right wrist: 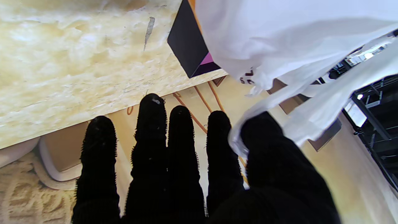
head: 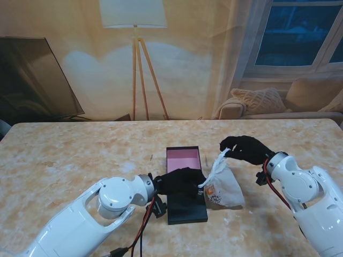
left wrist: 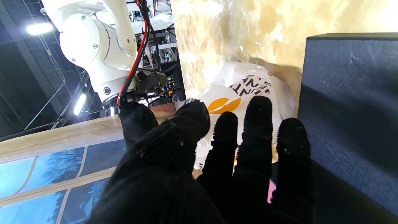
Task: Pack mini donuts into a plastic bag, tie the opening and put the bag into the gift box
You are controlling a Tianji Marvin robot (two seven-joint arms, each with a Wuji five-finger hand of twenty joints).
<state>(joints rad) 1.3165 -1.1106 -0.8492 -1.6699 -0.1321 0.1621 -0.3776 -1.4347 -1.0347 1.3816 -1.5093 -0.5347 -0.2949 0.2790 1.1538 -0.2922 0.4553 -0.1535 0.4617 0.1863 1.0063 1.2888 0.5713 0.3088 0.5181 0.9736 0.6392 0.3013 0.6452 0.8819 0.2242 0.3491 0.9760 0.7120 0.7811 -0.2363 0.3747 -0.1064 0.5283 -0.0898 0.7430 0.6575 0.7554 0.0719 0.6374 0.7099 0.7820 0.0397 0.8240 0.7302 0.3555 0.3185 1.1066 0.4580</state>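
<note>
Marbled beige covers the desk (head: 80, 155), with a floor lamp (head: 136, 48) and a sofa (head: 289, 101) on the backdrop beyond its far edge. My right hand (head: 245, 149) has a handle loop of the white bag (head: 224, 184) hooked over its thumb (right wrist: 267, 140), the other fingers (right wrist: 152, 124) straight and close together; in the right wrist view the plastic (right wrist: 264, 37) fills one corner and hides most of the box. The bag's body sits on the desk just right of the box (head: 185, 187), leaning against its edge, orange print showing through; the donuts inside cannot be made out. My left hand (head: 179, 182) lies over the middle of the box, fingers (left wrist: 259, 124) a little apart and reaching toward the bag's side. Whether they touch the bag or grasp anything I cannot tell, since the glove blocks the contact in both views. Only the far, pink-lined part of the box and its dark near part show; the middle is covered by the left hand.
</note>
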